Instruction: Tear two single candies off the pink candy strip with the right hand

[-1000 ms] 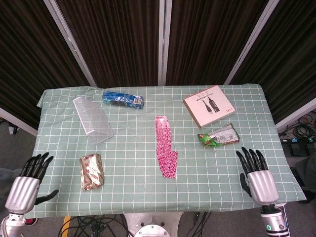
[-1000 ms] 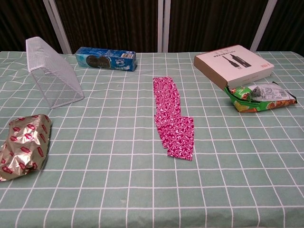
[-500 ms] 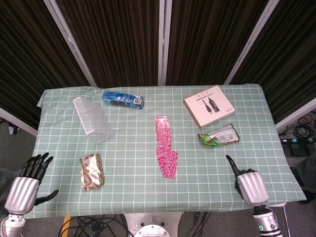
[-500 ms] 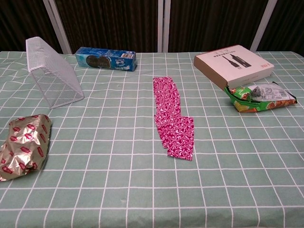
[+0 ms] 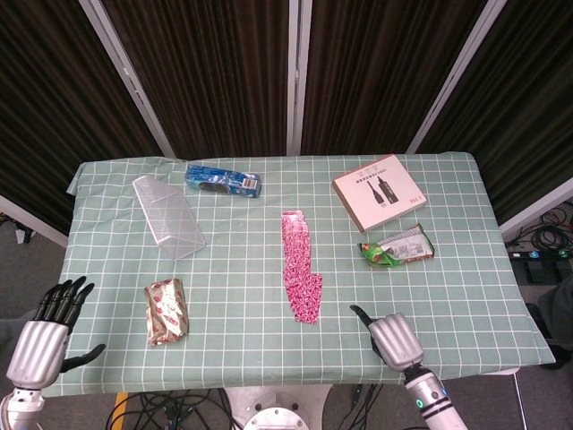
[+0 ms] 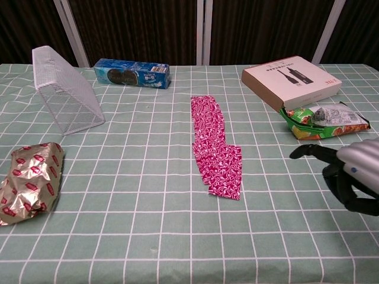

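Head view: my right hand (image 5: pixel 391 338) sits low over the near part of the green checked tablecloth (image 5: pixel 242 269), right of the pink candy strip (image 5: pixel 299 264) and apart from it, holding nothing. Index finger sticks out toward the strip, other fingers curled under the metal back of the hand from this angle; chest view shows the same hand (image 6: pixel 350 173) at the right edge, dark fingers bent downward, one fingertip reaching left, nothing between them, so curled in and empty. Pink strip lies flat mid-table, long axis running away from me, wider at the near end where packets sit side by side, untouched, whole as far as I can tell. My left hand (image 5: pixel 43 330) hangs off the near left corner, beyond the cloth edge, fingers spread apart and straight, empty. Other stuff: crumpled gold and red foil packet (image 5: pixel 167 310) near left, clear plastic container (image 5: pixel 167 216) tipped on its side far left, blue cookie pack (image 5: pixel 223 180) at the far edge, flat white box (image 5: pixel 378 192) with brown sides far right, green snack bag (image 5: pixel 397 248) just in front of that box. Snack bag is near my right hand in chest view but not touching. Dark curtains (image 5: pixel 224 72) behind the table.
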Available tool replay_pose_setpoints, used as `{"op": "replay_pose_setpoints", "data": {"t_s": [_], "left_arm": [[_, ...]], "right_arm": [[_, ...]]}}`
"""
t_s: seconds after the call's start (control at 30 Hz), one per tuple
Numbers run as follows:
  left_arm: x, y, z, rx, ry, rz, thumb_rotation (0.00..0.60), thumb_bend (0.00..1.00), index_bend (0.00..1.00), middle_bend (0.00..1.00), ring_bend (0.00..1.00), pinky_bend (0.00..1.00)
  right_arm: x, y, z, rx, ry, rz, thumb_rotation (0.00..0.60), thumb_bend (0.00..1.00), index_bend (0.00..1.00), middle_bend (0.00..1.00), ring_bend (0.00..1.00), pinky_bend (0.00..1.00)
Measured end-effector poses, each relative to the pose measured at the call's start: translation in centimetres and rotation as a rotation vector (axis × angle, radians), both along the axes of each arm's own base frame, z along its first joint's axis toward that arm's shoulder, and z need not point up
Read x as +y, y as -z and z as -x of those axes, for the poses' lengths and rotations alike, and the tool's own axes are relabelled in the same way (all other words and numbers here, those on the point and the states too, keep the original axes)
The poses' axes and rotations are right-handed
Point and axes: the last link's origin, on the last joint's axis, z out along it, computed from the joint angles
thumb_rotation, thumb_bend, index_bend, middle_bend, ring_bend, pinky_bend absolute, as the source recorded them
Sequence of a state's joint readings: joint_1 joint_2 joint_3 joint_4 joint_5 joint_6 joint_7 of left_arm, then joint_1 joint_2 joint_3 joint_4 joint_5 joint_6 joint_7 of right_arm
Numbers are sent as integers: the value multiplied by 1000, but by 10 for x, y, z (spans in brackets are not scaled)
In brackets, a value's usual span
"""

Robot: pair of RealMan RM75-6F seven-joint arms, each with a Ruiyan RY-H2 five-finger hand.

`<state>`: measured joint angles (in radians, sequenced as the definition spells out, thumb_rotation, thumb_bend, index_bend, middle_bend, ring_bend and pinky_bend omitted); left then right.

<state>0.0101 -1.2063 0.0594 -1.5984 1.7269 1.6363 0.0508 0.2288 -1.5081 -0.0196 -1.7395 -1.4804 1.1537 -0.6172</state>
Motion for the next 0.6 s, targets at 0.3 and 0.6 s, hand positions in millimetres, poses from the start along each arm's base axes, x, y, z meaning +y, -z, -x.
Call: {"op": "replay_pose_setpoints", "data": {"t_s": [0.3, 0.6], "left_arm": [[4, -2, 9, -7, -26, 2, 580, 14, 50, 8, 0, 87], [4, -4, 13, -8, -36, -1, 582, 13, 50, 8, 0, 87]], "right_arm": [[-23, 56, -51, -18, 36, -33, 600, 1000, 205, 909, 851, 761], [-35, 74, -63, 51, 54, -17, 600, 1000, 205, 907, 851, 760]]}}
